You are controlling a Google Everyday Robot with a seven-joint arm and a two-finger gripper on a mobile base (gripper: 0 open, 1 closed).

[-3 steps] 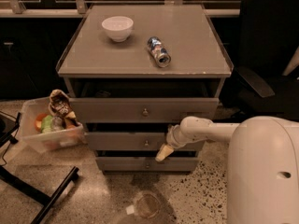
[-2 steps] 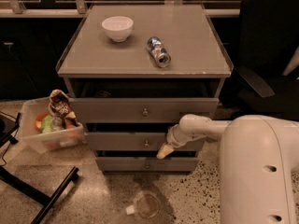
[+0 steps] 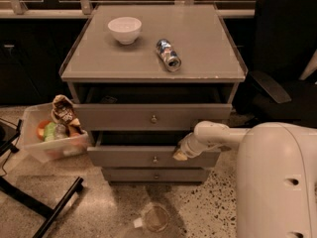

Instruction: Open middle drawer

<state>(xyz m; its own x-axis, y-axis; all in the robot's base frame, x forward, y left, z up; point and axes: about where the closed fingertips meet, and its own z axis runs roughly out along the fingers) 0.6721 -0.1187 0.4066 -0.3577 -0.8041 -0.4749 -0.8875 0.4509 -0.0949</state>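
The grey-brown cabinet [image 3: 153, 58] holds three drawers, one above another. The middle drawer [image 3: 129, 157] has a small round knob [image 3: 155, 158] at its centre and stands pulled out a little, with a dark gap above its front. My gripper [image 3: 179, 155] is against the upper edge of that front, just right of the knob. The white arm [image 3: 218, 133] comes in from the right. The top drawer [image 3: 124, 117] also stands out from the cabinet, while the bottom drawer [image 3: 156, 175] sits further back.
A white bowl [image 3: 124, 29] and a lying can [image 3: 168, 54] rest on the cabinet top. A clear bin of snacks [image 3: 52, 133] stands on the floor at the left, a clear cup [image 3: 154, 218] lies in front, and a black chair [image 3: 282, 73] is at the right.
The middle drawer front has come out slightly toward the camera. My gripper stays at its upper edge, and my white body fills more of the right side.
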